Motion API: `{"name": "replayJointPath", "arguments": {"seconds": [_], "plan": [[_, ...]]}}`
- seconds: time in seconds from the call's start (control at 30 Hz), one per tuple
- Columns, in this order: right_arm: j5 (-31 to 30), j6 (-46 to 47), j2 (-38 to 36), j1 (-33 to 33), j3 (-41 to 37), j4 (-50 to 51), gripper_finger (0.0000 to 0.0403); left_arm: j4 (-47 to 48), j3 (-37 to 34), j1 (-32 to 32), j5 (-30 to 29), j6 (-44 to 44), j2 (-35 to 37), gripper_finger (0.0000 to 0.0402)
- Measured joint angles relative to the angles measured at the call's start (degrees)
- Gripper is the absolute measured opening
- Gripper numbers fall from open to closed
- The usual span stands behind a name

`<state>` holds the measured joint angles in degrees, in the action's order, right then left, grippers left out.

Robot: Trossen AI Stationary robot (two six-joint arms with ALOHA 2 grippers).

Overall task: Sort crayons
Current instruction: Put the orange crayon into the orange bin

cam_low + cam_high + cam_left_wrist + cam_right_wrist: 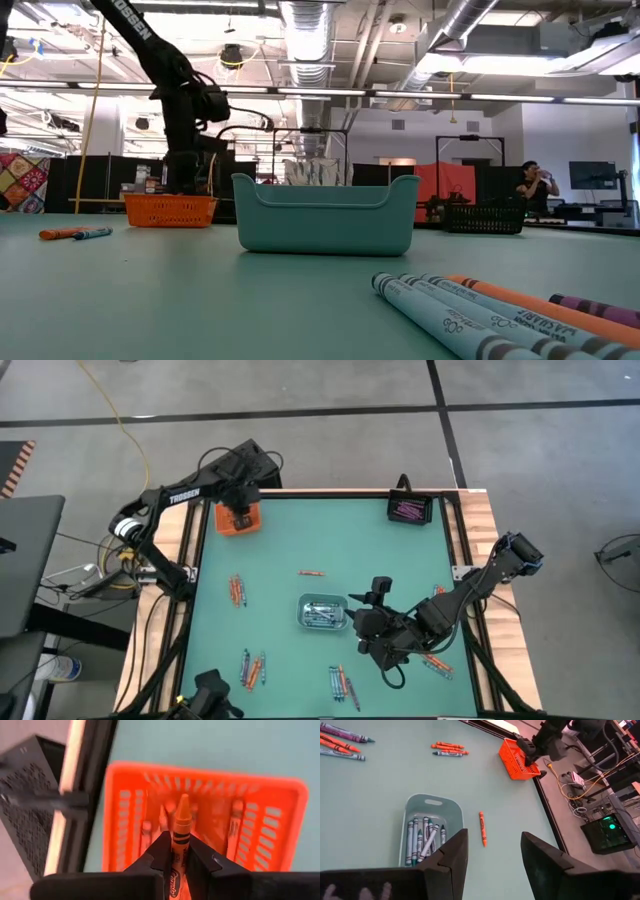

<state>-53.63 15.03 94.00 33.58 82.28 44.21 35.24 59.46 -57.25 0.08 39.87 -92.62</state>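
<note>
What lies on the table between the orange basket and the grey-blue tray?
One loose orange crayon, seen in the high view between orange basket and grey-blue tray.

Green bench (300, 540) fills centre of high view, wooden strips along both sides. Orange tray (239, 520) at upper left of the mat, black tray (409, 509) at upper right, pale teal tray (323, 612) lower centre. Yellow cable (128, 430) on grey floor, upper left. Low view: person (535, 183) far right in background, ceiling ducts (310, 25) at top.
</note>
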Motion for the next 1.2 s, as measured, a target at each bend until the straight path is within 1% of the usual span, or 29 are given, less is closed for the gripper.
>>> {"name": "replayJointPath", "arguments": {"seconds": [0.1,0.47,0.6,0.73,0.8,0.9,0.97,1.03,1.1,1.2], "plan": [[0.0,0.0,0.0,0.0,0.0,-0.09,0.0182,3.03,0.0,-0.05,-4.93,-0.25,0.0,0.0043],[0.0,0.0,0.0,0.0,0.0,-0.09,0.0182,5.03,0.0,-0.05,-4.42,-4.64,1.02,0.0115],[0.0,0.0,0.0,0.0,0.0,-0.09,0.0182,4.12,0.0,0.95,-4.4,-6.5,4.05,0.0125],[0.0,0.0,0.0,0.0,0.0,-0.09,0.0182,3.61,0.0,3.21,-4.41,-9.99,9.33,0.0125],[0.0,0.0,0.0,0.0,0.0,-0.09,0.0182,4.24,0.01,5.09,-4.29,-13.98,12.51,0.0125],[0.0,0.0,0.0,0.0,0.0,-0.09,0.0182,8.49,0.02,8.67,-2.13,-21.03,17.22,0.0125],[0.0,0.0,0.0,0.01,0.0,-0.09,0.0182,12.41,0.02,12.04,-0.5,-25.31,19.96,0.0126],[0.0,0.0,0.0,0.0,0.0,-0.09,0.0182,16.75,0.02,16.29,-0.41,-29.37,22.18,0.0126],[0.0,0.0,0.0,0.02,0.0,-0.09,0.0182,20.23,0.02,21.49,-1.75,-33.37,23.89,0.0126],[0.0,0.01,0.0,0.0,0.0,-0.09,0.0182,24.05,0.02,30.26,-6.54,-40.18,25.9,0.0126]]}}
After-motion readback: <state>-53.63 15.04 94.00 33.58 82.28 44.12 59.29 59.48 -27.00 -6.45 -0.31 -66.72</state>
